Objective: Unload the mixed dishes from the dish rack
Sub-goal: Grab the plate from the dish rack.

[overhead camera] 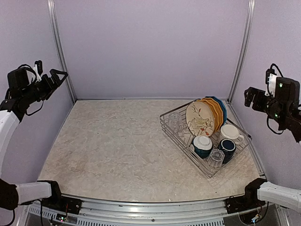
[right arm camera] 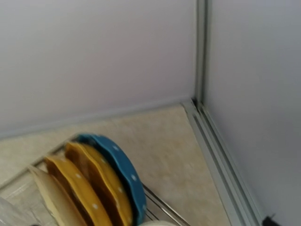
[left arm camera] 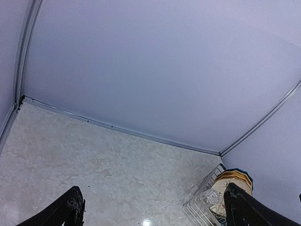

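The dish rack (overhead camera: pixel 181 148) sits in the right half of the top view, fully loaded, so I judge that nothing has come out yet.

At the upper left of that view my left gripper (overhead camera: pixel 59 76) hangs high by the side wall. Its fingers (left arm camera: pixel 66 209) are spread wide with nothing between them. From there the rack lies well apart, down and to the right across a bare stretch of table (overhead camera: pixel 103 141). In the left wrist view only its corner shows, at the lower right.

The rack's long axis runs diagonally, from upper left to lower right of the top view. Reading across it:
- One clear glass (overhead camera: pixel 174 121) stands at the left corner.
- The teal bowl (overhead camera: pixel 203 145) and the second glass (overhead camera: pixel 216 157) are toward the near end.
- The navy mug (overhead camera: pixel 227 147) and cream mug (overhead camera: pixel 230 133) are just right of them.
- The plates stand on edge at the far end: cream floral plate (overhead camera: pixel 200 117), then the orange plates (overhead camera: pixel 217 113), then the blue dotted plate (overhead camera: pixel 223 109).

At the right edge my right gripper (overhead camera: pixel 249 98) hovers above and just right of the plates, jaws apart and empty. Its wrist camera looks down on the plate rims at lower left.

The right arm is clearly the nearer one. I judge the plates are its natural first reach, down and to the left, gripping across a thin rim.
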You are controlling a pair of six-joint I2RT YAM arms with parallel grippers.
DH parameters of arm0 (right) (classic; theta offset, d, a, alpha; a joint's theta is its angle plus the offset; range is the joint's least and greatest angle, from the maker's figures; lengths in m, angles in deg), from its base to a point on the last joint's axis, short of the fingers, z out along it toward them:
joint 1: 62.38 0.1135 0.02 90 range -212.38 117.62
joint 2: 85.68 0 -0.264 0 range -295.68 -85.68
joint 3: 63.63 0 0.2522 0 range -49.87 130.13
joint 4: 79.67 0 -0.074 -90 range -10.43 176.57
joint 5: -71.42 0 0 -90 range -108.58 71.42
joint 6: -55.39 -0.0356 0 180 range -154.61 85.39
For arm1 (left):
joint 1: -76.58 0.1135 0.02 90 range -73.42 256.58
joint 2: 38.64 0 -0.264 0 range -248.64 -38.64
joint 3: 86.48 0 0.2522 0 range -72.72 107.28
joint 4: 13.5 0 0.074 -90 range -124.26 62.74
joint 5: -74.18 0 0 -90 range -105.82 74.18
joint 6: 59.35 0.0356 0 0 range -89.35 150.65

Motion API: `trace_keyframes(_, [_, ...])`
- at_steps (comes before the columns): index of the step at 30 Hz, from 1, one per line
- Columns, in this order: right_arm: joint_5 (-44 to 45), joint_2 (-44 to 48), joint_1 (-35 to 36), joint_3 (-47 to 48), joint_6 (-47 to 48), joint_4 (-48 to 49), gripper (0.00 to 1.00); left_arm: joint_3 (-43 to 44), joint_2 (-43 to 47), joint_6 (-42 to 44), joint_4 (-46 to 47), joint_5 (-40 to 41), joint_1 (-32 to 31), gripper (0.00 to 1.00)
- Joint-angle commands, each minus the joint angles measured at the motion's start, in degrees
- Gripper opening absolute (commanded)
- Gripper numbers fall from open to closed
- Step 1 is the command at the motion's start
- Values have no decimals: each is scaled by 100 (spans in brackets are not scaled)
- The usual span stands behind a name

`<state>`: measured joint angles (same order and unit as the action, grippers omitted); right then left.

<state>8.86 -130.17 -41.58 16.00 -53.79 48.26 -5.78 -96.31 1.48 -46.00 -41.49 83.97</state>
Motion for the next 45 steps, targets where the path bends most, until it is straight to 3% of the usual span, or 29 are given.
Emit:
trace_keyframes(1, [327, -408, -82, 290, -252, -749, 100, 301, -300, 195, -444, -296, -230, 99])
trace_keyframes(8, [252, -1166, -100, 430, -271, -1251, 100, 448, -583, 246, -653, -443, -417, 99])
trace_keyframes(21, [384, -1314, -117, 211, -412, -1113, 100, 493, -763, 242, -781, -315, -435, 99])
trace_keyframes(26, [-627, -1305, -119, -375, -355, -443, 100, 524, -857, 221, -851, -271, -498, 99])
trace_keyframes(32, [-935, -2018, -110, -198, -59, -570, 100, 636, -1033, 364, -1073, -2, -1131, 99])
trace_keyframes(36, [-1234, -1830, -105, -394, 674, -149, 100, 766, -1321, 384, -1263, 178, -1557, 99])
trace_keyframes(42, [-1715, -2084, -110, -382, 687, 304, 93, 1036, -1777, 449, -1614, 486, -2204, 99])
trace_keyframes(45, [-1937, -2392, -106, -344, 659, 549, 99, 1101, -1990, 439, -1695, 444, -2444, 99])
